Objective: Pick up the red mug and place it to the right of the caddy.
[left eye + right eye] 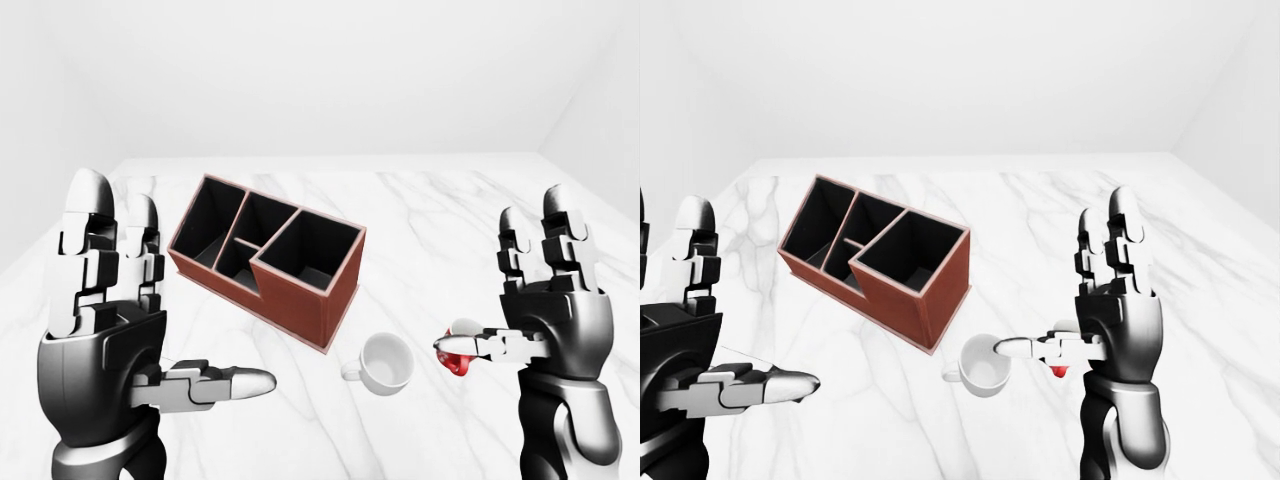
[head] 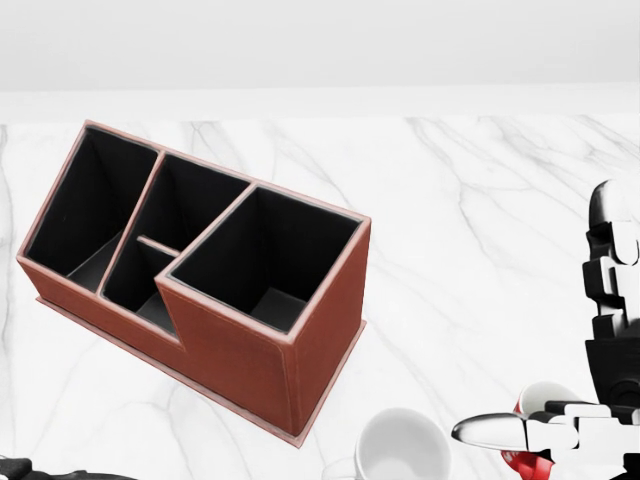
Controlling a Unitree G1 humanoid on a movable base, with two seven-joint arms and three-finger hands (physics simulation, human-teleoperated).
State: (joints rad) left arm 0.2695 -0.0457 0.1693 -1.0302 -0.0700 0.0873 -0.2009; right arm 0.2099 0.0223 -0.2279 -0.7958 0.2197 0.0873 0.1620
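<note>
The red mug [image 1: 459,359] stands on the white marble table [image 1: 440,210], mostly hidden behind my right thumb; its white rim and red wall also show in the head view [image 2: 531,461]. The brown caddy [image 1: 266,256], with several black compartments, sits up and to the left of it. My right hand [image 1: 522,300] is open, fingers upright and thumb pointing left across the mug; the fingers do not close round it. My left hand [image 1: 130,310] is open and empty at the lower left, clear of the caddy.
A white mug [image 1: 385,362] stands between the caddy's near corner and the red mug, handle to the left. Bare marble stretches to the right of the caddy and above my right hand. White walls bound the table at the top.
</note>
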